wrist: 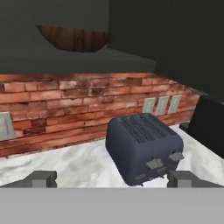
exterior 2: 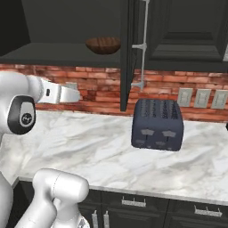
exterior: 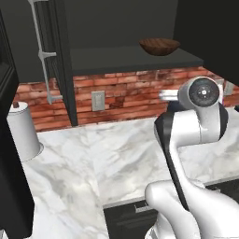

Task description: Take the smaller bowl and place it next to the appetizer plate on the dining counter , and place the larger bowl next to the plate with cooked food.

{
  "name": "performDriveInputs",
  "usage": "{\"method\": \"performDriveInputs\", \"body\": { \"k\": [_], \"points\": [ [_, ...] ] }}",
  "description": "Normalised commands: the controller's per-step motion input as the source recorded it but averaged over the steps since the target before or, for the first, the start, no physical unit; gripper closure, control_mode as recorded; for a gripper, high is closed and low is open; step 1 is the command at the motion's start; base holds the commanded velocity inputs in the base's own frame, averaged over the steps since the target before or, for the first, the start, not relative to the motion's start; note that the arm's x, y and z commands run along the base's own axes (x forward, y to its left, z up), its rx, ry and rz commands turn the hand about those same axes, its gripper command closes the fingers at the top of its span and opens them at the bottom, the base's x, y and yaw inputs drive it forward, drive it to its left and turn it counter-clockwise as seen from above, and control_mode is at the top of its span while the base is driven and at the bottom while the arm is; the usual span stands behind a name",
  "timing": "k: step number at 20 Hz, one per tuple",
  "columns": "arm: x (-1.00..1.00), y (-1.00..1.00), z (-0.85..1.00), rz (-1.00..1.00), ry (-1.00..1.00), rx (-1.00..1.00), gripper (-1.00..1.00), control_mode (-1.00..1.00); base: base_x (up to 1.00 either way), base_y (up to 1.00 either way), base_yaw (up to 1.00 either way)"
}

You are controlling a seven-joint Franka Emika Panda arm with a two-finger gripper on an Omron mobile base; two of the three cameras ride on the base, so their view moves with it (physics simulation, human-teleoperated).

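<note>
While the white arm [exterior: 196,126] folds up at the lower right of the left base view, the shallow dark brown wooden bowl with visible grain [exterior: 159,46] sits on the dark shelf [exterior: 130,59] of the open upper cabinet, near the top right of that frame. In the right base view the same bowl [exterior 2: 103,45] lies at the top, left of centre, just left of the open dark cabinet door [exterior 2: 129,53] with its pale handle. In the hand view the bowl [wrist: 73,38] is at the upper left, tilted by the camera's roll.

The pincer [wrist: 112,179] stands spread wide and holds nothing; its two small dark tips rise at the bottom left and bottom right of the hand view, well apart from the bowl.

Below the shelf runs a red brick wall [exterior 2: 93,89] with pale outlets. The white grey-veined marble table [exterior: 107,158] carries a dark blue-grey slotted toaster [exterior 2: 157,124], right of centre in the right base view and low in the middle of the hand view. A white paper towel roll [exterior: 21,130] stands at the left edge of the left base view.
</note>
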Motion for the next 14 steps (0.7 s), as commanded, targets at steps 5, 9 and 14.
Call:
{"method": "performDriveInputs", "body": {
  "k": [5,9,14],
  "points": [
    [-0.37,0.00,0.51,-0.26,0.00,0.39,-1.00,-1.00,0.00,0.00,0.00],
    [-0.25,0.00,0.38,-0.04,0.00,0.34,-1.00,-1.00,0.00,0.00,0.00],
    [-0.03,0.00,0.02,0.04,-0.06,0.27,-1.00,-1.00,0.00,0.00,0.00]
  ]
}}
